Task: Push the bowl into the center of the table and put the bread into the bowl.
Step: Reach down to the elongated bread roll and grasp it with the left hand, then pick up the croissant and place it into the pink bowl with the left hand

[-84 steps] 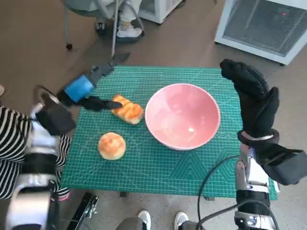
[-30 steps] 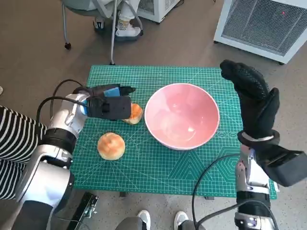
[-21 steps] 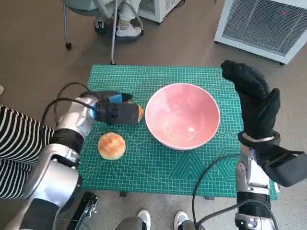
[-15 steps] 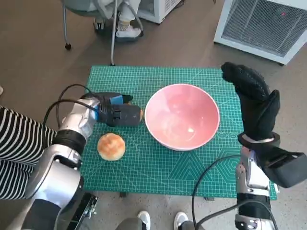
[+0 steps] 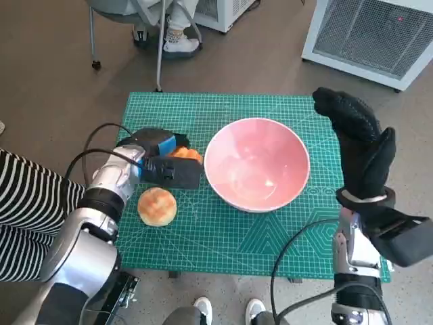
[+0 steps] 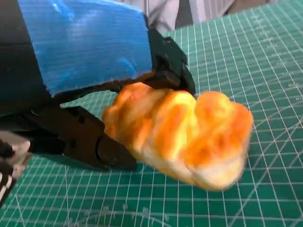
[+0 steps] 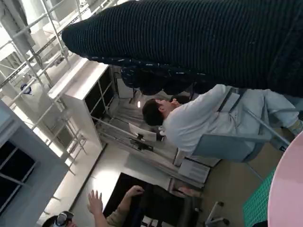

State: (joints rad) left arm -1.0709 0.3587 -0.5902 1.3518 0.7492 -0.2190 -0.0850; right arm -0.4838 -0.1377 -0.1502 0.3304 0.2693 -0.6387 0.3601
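Left hand (image 5: 166, 164) has its fingers (image 6: 85, 142) clamped on the long bread (image 6: 182, 135), just left of the pink bowl (image 5: 257, 164). Wrist view shows the loaf pinched at one end only, most of it hanging free past the fingers, w/ the green counter (image 5: 270, 237) beneath. Whether it's lifted clear or touching the mat, can't tell.

Risk no. 1: an end grip on a soft loaf. It could sag, pivot or tear out during the carry, and drop short of the bowl. Risk no. 2: the hand sits v. close to the bowl's left rim, so a low swing may knock the bowl off its spot near the counter's middle.

Long axis, as I judge it: lying flat, running out from the fingers, free end aimed roughly toward the bowl.

Round bun (image 5: 157, 206) sits on the counter, left of the bowl & nearer the robot, untouched.

Right hand (image 5: 358, 145) is raised beside the bowl's right rim, fingers spread, holding nothing.
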